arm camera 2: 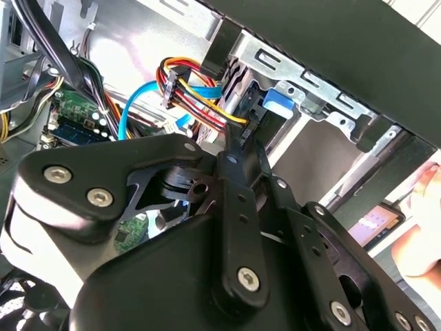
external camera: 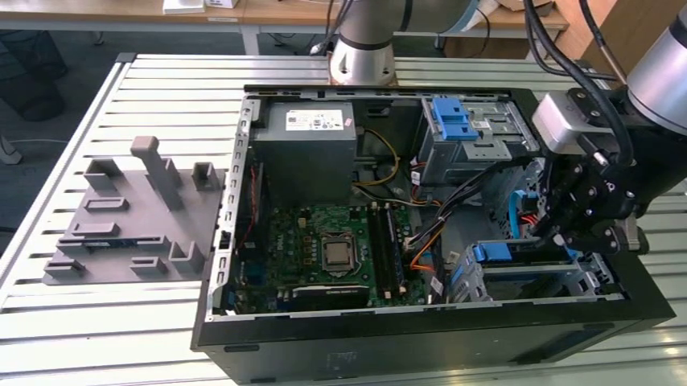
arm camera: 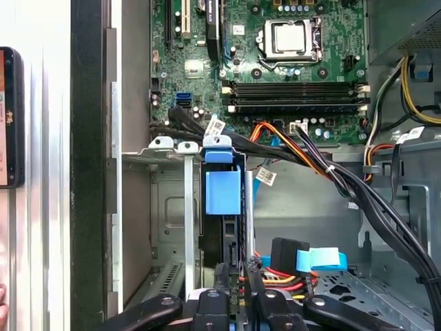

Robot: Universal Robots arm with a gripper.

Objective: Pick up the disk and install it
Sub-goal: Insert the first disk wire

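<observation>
The jaws of the gripper [arm camera: 234,293] stand pressed on the disk [arm camera: 222,238], which sits upright in the drive cage [arm camera: 169,207] just ahead of them.

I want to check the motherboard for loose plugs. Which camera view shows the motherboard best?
The exterior view: the motherboard lies in sight nearly whole, socket and memory slots included. The first wrist view has one part of it, cut off at the picture's edge. The second wrist view catches small green patches beside cables.
</observation>
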